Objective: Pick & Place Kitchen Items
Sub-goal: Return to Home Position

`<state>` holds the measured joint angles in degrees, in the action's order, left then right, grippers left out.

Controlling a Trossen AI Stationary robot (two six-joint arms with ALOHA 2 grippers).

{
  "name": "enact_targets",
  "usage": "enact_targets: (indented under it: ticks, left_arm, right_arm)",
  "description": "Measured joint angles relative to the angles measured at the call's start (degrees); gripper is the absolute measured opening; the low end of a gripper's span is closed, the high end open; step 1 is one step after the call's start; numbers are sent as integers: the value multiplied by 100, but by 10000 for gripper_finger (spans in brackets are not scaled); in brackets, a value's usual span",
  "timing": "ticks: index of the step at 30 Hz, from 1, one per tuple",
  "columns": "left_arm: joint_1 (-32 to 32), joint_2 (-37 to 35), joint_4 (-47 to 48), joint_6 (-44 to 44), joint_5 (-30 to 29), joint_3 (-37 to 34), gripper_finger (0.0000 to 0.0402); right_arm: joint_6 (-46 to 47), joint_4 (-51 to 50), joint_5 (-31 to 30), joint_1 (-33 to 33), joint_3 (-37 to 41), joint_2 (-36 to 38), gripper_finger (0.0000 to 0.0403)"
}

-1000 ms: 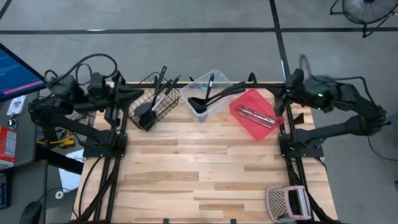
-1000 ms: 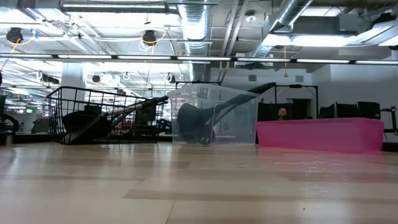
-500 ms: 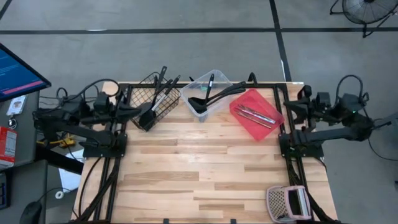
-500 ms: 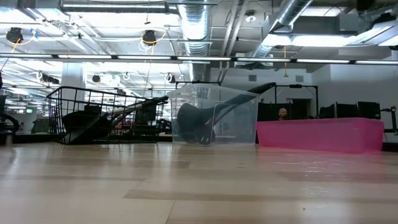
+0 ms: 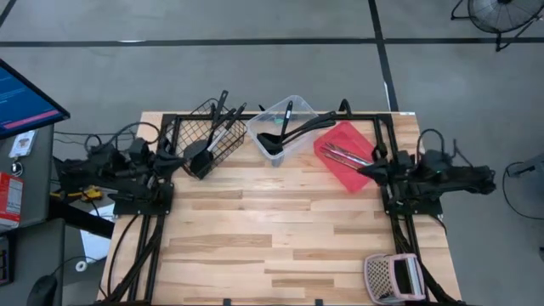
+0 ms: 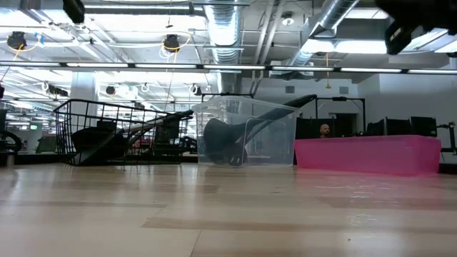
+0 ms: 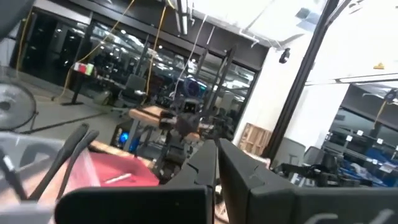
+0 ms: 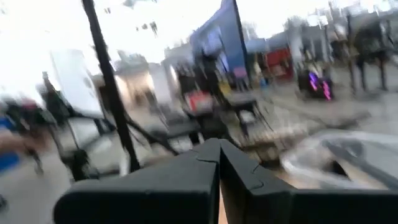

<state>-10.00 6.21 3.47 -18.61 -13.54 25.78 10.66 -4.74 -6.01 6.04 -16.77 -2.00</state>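
Note:
Black spatulas (image 5: pixel 206 146) stand in the black wire basket (image 5: pixel 223 127), their handles leaning on its rim. Black ladles (image 5: pixel 285 133) lie in the clear tub (image 5: pixel 291 109), handles over its rim. Thin silver pieces (image 5: pixel 347 156) lie flat in the red tray (image 5: pixel 333 168). My left gripper (image 5: pixel 176 161) is shut and empty by the basket's left side; its fingers meet in the left wrist view (image 7: pixel 217 149). My right gripper (image 5: pixel 364 169) is shut and empty at the tray's right corner; its fingers meet in the right wrist view (image 8: pixel 219 149).
A pinkish-white perforated boxy item (image 5: pixel 393 277) sits at the table's near right corner. The basket, tub and tray stand in a row along the far edge (image 6: pixel 246 139). The bare wooden tabletop (image 5: pixel 272 229) stretches between them and the near edge.
Both arms have folded down over their bases. My left gripper has gone toward the near edge, from beside the basket's far end to its near left corner. My right gripper has swung down and toward the red tray's right corner. The utensils have kept still.

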Motion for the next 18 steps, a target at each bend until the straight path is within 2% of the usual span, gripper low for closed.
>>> enact_targets:
  ticks: [3, 8, 15, 18]
  left_arm:
    - [0, -313, -97, -15, -3, -403, 1]
    - [0, -618, -188, -31, -56, -996, 1]
    - [0, -618, -551, -22, -158, -1694, 1]
    - [0, -620, -735, -112, 0, -1983, 1]
  right_arm:
    - [199, 873, 65, -2, 533, 55, 0]
    - [453, 1446, 62, -2, 1170, 146, 0]
    - [638, 1537, 34, -4, 1602, 169, 0]
    - [769, 1468, 17, -4, 1632, 170, 0]
